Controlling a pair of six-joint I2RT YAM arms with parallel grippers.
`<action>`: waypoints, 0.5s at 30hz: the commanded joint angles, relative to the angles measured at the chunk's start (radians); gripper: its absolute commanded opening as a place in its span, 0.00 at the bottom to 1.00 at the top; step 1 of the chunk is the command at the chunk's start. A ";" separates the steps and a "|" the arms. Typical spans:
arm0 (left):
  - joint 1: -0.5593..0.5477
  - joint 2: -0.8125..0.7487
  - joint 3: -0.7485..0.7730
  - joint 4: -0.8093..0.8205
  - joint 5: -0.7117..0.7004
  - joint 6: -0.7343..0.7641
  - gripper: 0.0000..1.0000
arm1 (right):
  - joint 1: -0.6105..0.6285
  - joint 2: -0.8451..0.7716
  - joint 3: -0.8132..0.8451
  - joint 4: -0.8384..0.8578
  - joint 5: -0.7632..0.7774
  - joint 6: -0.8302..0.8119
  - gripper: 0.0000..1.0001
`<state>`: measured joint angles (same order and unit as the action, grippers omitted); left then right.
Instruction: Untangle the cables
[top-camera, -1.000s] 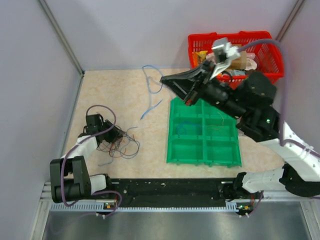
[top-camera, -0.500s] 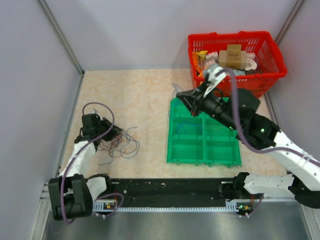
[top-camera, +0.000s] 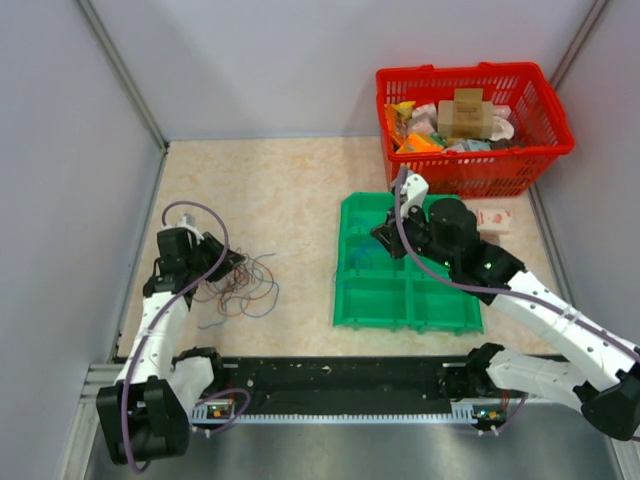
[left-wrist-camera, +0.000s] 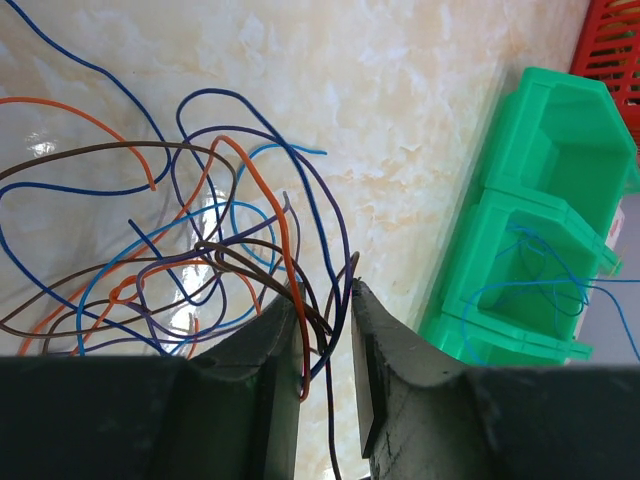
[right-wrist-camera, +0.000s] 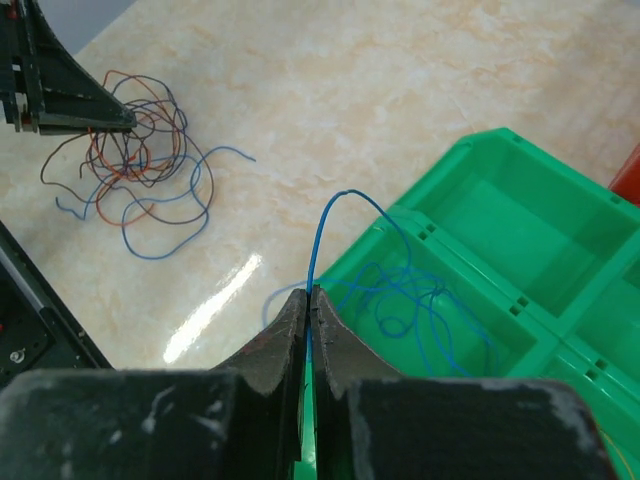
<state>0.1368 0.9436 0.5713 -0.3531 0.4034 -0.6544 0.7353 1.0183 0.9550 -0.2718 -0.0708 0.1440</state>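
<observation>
Lying bunched near the desk's (top-camera: 290, 190) left edge, the cables (top-camera: 235, 283) run several orange-red and dark strands between the left claw's (left-wrist-camera: 323, 292) narrowly parted jaws, likely to steady the knot. A separate blue cable (right-wrist-camera: 325, 215), pinched in the closed right claw (right-wrist-camera: 309, 296), hangs over a green sorting tray (top-camera: 445, 322) compartment holding blue strands.

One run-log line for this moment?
left gripper: open around tangled coloured wires | right gripper: shut on thin blue wire over green plastic tray

a compartmented green tray (top-camera: 408, 325) sits under the right fingers (right-wrist-camera: 285, 345) on the beige tabletop (top-camera: 280, 190); beyond them, a full red basket (top-camera: 470, 162) and a pink box (top-camera: 493, 218).
</observation>
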 joint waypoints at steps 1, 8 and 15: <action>0.006 -0.031 0.041 0.008 0.015 0.019 0.30 | -0.004 -0.089 0.016 0.002 0.068 -0.026 0.00; 0.006 -0.023 0.053 -0.003 0.028 0.022 0.30 | -0.014 -0.138 -0.008 -0.092 0.213 -0.034 0.00; 0.006 -0.035 0.062 -0.010 0.025 0.024 0.31 | -0.016 -0.155 0.007 -0.159 0.377 0.038 0.00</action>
<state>0.1368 0.9306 0.5873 -0.3763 0.4145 -0.6498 0.7292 0.8722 0.9356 -0.3878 0.1928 0.1368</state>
